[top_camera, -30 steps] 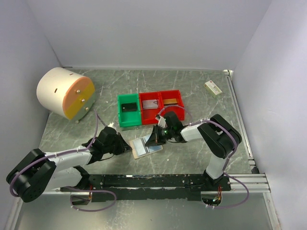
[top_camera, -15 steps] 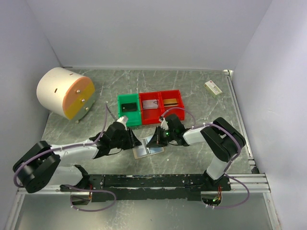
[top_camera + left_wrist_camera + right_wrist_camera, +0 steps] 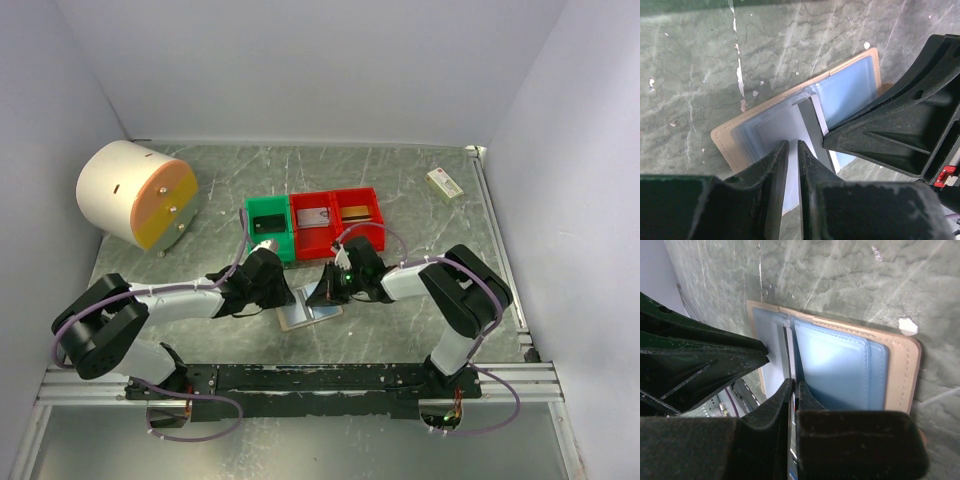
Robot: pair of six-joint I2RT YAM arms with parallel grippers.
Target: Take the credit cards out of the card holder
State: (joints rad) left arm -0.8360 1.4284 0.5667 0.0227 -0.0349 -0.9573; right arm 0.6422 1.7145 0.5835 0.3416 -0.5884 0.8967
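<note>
A flat tan folding card holder (image 3: 310,311) with pale blue-grey pockets lies open on the green marbled table (image 3: 420,170), close to the middle of its near edge, with both arms bent over it. Three cards appear to be out already. A thin silver-grey card (image 3: 316,216) lies in the left of two red plastic bins (image 3: 333,205) and a gold card (image 3: 354,212) in the right one, both behind the holder toward the table's centre. The green plastic bin (image 3: 250,225) next to them holds a dark card, still in view though the left arm reaches across its front edge. The job looks partly done. In the left wrist view a narrow grey strip (image 3: 812,128) shows at the holder's fold between the pockets, probably a card not yet drawn. The left gripper (image 3: 793,145) stands over the holder's left half, its jaws a slit apart, with nothing seen clamped between them. The right gripper (image 3: 791,384) is closed, its tips pressed together at the fold from the other side. Whether it pinches a card edge, a pocket lip or nothing cannot be told. What seems left is to free the remaining card and set it down clear of the holder.
</note>
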